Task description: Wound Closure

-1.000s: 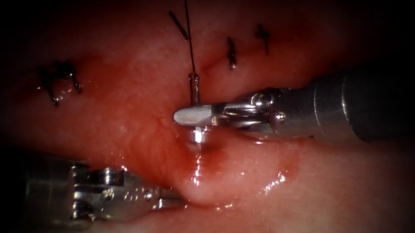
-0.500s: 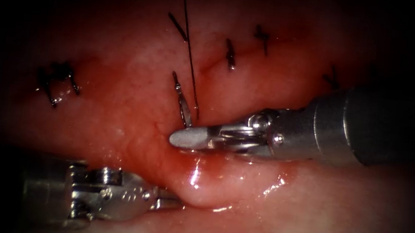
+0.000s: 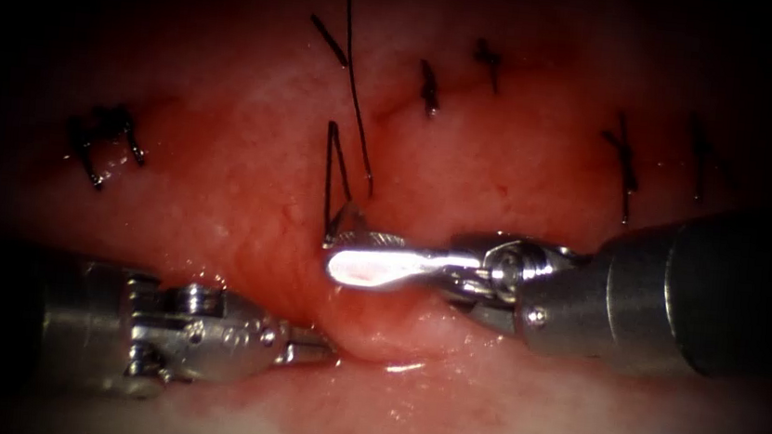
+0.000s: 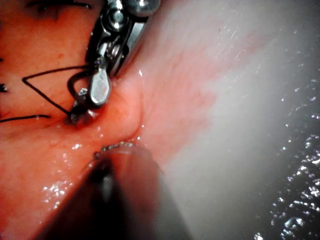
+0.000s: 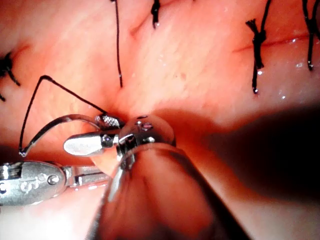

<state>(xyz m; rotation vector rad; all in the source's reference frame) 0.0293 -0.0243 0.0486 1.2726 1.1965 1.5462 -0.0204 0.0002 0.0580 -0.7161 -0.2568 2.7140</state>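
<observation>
Both tools lie nearly level, tips facing. My right tool (image 3: 345, 255) is at the needle (image 5: 55, 126) near its thread end, thread (image 3: 331, 180) rising just above its jaws. My left tool (image 3: 323, 351) rests against the tissue (image 3: 248, 196) fold below.

We see a surgical training bench: pork-belly tissue (image 3: 250, 177) with knotted stitches (image 3: 430, 88) at twelve o'clock and a needle driver (image 3: 372, 264).

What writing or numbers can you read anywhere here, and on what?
Left tool: small engraved marks on its metal body, one like an S, the rest too blurred to read.
No other text.
The needle, with the thread trailing from it, lies at the right tool; I cannot tell what that tool holds.
</observation>
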